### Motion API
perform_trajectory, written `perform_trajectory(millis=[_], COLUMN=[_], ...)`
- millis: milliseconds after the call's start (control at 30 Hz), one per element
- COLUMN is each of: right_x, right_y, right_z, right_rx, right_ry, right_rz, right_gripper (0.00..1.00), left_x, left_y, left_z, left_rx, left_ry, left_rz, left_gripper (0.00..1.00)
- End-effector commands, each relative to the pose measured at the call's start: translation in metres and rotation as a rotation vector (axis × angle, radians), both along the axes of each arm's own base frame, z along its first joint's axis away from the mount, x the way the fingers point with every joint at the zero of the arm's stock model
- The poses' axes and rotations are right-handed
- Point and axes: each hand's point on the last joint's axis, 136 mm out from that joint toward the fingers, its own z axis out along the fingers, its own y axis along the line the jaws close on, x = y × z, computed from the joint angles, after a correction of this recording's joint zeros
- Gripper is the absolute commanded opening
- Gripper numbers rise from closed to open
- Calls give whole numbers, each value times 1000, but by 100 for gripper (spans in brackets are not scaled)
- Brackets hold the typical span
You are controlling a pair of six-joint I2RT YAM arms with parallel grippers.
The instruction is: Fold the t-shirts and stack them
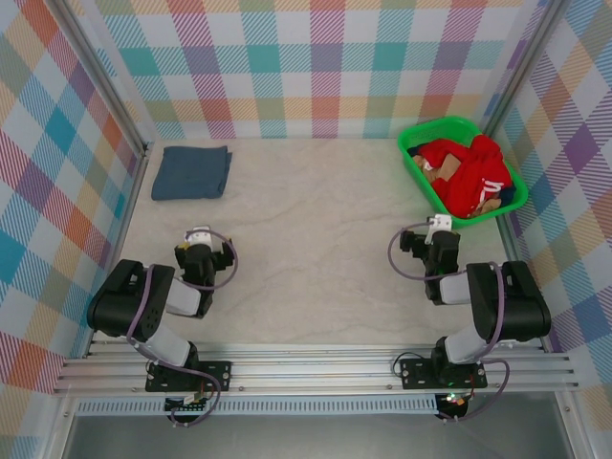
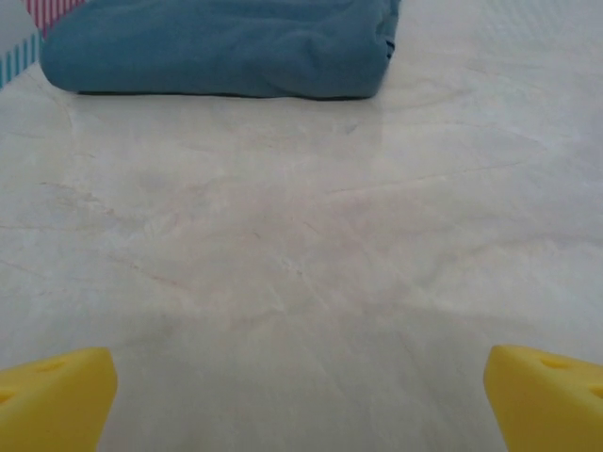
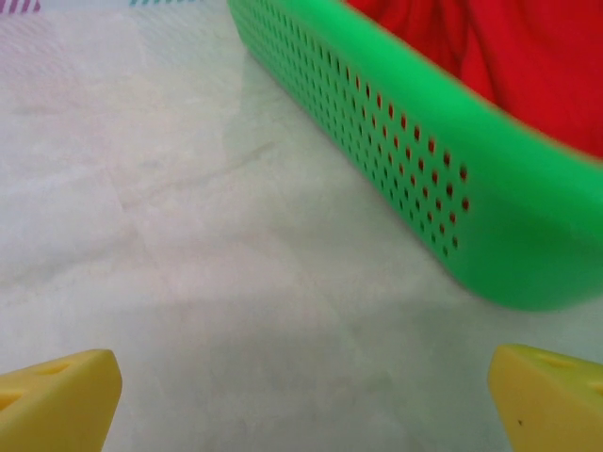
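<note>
Far left on the table [image 1: 316, 239] lies 1 folded blue t-shirt [image 1: 191, 172].

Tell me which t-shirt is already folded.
The slate-blue t-shirt, at the far left corner of the table: it lies flat in a neat rectangle. The red t-shirt lies crumpled in the green basket at the far right.

I see bright, even light; overhead view sharp. Soft sheen on desk [image 2: 311, 235]; thin shadow under blue t-shirt [image 2: 217, 47]; green basket [image 3: 490, 217] blurred at near rim.
</note>
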Motion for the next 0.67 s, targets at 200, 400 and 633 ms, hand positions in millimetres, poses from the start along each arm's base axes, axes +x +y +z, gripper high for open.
perform_trajectory(millis=[200,400,633], right_x=[18,19,19], right_y=[3,4,5], right_z=[21,22,21], right_rx=[16,14,15], right_ry=[-54,-56,-53], right_rz=[21,31,35], right_gripper=[100,100,100], left_x=[28,28,28], left_y=[10,8,8], left_z=[24,25,25], left_rx=[-60,-52,-53], left_ry=[-27,-32,-33], left_rz=[40,36,37], left_gripper=[100,100,100])
